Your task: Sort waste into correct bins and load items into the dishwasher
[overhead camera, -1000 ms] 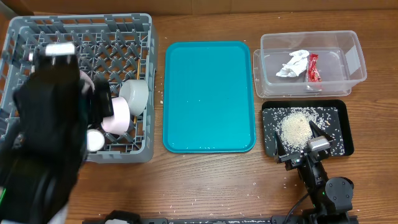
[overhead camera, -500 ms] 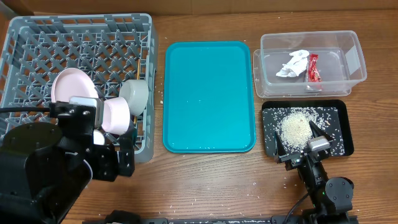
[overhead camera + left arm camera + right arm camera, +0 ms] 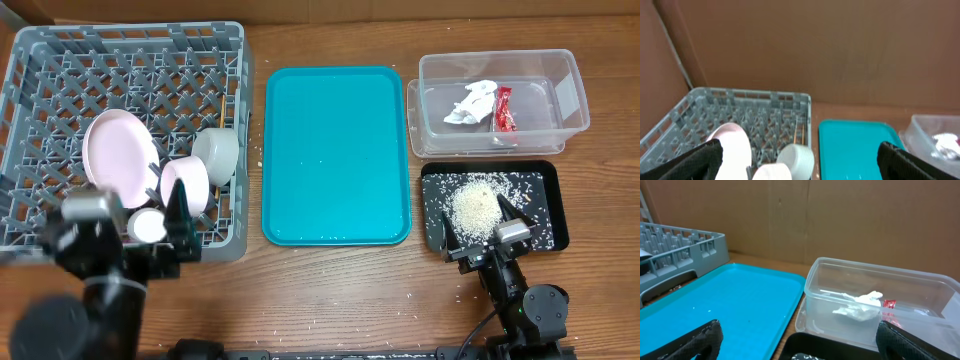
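The grey dish rack (image 3: 120, 60) holds a pale-pink plate (image 3: 118, 158) on edge, a pink bowl (image 3: 187, 186), a grey-green bowl (image 3: 217, 155) and a white cup (image 3: 147, 227). Thin wooden chopsticks (image 3: 799, 134) show among the pegs in the left wrist view. My left gripper (image 3: 125, 235) is open and empty at the rack's front edge. The clear tub (image 3: 570, 70) holds the white napkin (image 3: 472, 103) and the red wrapper (image 3: 503, 108). The black tray (image 3: 555, 200) holds a rice pile (image 3: 475, 205). My right gripper (image 3: 480, 225) is open and empty at that tray's near edge.
The teal tray (image 3: 336, 155) lies between the rack and the bins. Loose rice grains (image 3: 440, 290) lie inside the black tray. A brown cardboard wall stands behind the table.
My left arm has pulled back from over the rack toward the table's front. The pink plate now stands free in the rack. The right arm has not moved.
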Available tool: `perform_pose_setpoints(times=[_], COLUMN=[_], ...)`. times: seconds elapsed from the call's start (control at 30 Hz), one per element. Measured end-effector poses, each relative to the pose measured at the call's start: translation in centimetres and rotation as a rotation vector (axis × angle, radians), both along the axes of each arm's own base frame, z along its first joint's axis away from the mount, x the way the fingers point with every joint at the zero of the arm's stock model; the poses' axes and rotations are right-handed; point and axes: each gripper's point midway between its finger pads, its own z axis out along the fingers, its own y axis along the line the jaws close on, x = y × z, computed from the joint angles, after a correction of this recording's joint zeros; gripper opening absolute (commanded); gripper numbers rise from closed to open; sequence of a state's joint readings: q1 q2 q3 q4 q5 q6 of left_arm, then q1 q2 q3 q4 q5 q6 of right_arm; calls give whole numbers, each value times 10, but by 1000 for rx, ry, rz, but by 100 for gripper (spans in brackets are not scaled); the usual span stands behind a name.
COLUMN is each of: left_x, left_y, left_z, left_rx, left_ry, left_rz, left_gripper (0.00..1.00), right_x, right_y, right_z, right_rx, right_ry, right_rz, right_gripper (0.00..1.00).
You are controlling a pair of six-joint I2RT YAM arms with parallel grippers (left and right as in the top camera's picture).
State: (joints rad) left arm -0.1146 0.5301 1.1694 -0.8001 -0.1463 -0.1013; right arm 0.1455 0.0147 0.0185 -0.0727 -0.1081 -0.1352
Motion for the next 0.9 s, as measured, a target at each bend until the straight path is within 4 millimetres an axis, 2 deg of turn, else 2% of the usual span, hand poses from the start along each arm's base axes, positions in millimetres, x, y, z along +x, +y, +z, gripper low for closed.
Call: perform_pose_setpoints(times=[0.13, 0.27, 0.37, 0.57, 0.9], left_x=[-5, 0, 5, 18, 48], left_y=[1, -2, -3, -2, -6], left_z=[-42, -90, -115, -146, -215], left_rx=[-4, -9, -13, -19, -43], left_ry=[-34, -60, -92, -166, -160], left_rz=[3, -10, -17, -5, -10], left_gripper=[100, 100, 100, 100, 100], right_x=[0, 0, 0, 0, 0], right_y=[0, 0, 0, 0, 0], right_z=[0, 0, 0, 0, -1], right_rx=[0, 0, 0, -1, 0], right_ry=[1, 1, 1, 1, 2], right_rz=[0, 0, 0, 0, 0], right_gripper=[100, 100, 100, 100, 100])
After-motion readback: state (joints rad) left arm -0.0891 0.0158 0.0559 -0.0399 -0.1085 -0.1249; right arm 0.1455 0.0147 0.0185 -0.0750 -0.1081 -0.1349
